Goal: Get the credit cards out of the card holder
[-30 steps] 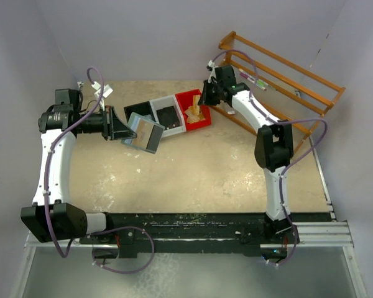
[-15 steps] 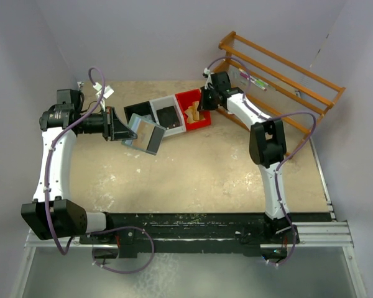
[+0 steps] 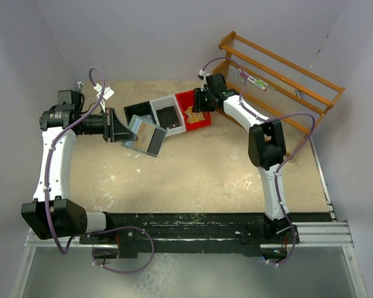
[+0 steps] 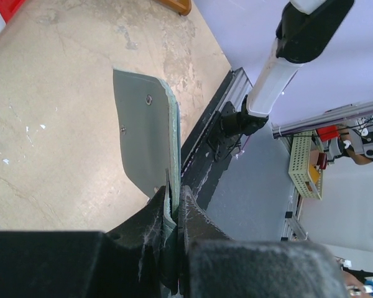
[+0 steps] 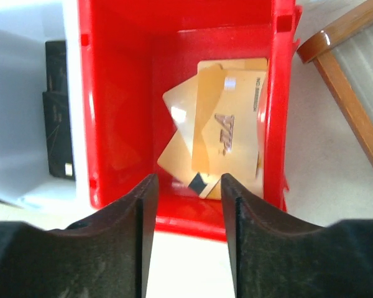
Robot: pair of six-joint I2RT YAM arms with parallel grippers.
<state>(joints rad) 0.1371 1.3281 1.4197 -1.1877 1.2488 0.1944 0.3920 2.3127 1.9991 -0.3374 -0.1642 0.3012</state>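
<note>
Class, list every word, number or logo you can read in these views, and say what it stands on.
"VIP", probably, in slanted letters: on the top tan credit card in the red bin.
Small print along that card's right edge: too small to read.
Card holder: no text visible.

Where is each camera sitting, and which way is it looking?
Top external: fixed above and behind the arms, looking down at the tan table; both arms show.
Left wrist: on the left arm, looking along the left gripper, shut on the pale mint-green folding card holder.
Right wrist: on the right arm, looking down into the red plastic bin at tan-orange credit cards; the open right gripper shows.
Shared: top and right wrist views both show that bin and cards.
</note>
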